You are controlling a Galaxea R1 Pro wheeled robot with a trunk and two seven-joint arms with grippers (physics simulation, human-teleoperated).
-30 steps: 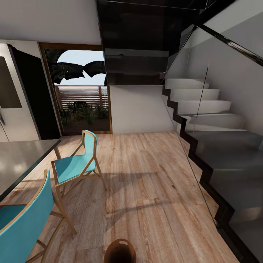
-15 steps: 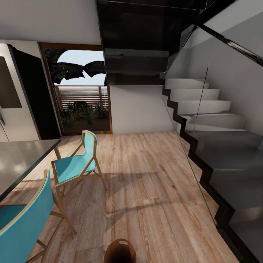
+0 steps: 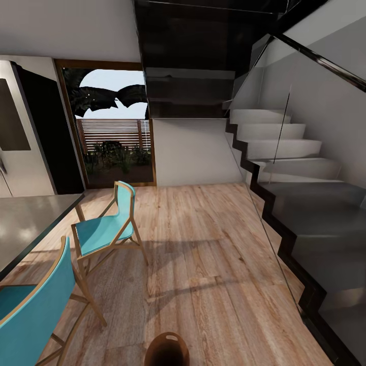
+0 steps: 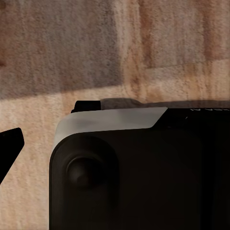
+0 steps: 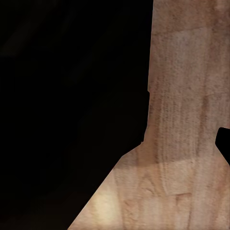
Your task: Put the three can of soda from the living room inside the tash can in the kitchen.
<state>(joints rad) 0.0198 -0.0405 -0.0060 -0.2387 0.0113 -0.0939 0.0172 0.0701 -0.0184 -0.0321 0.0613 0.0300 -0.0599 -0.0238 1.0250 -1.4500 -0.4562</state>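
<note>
**Standing idle beside the bin in the kitchen**

Nothing has shifted across the last second: the head view is identical, so base and camera are at rest. Judgement: a pause, perhaps between drop-off and the next trip, with no progress either way.

Left to right in the head view: steel fridge (image 3: 18,132) at the far left edge; grey tabletop (image 3: 25,226) below it; two turquoise chairs, the near one (image 3: 30,310) low at the left, the far one (image 3: 107,229) beyond it; glass door (image 3: 114,132) to the garden; open wood floor (image 3: 203,254); staircase (image 3: 295,168) with glass balustrade on the right.

The tash can (image 3: 167,349) sits on the floor at the bottom edge, centre, just ahead of the robot. Brown, round, coppery rim, slot handle cut-out facing away, inside dark; contents cannot be made out. No soda cans sighted.

Wrist views look down on floorboards past dark robot bodywork. Jaw state, left and right: cannot tell.
</note>
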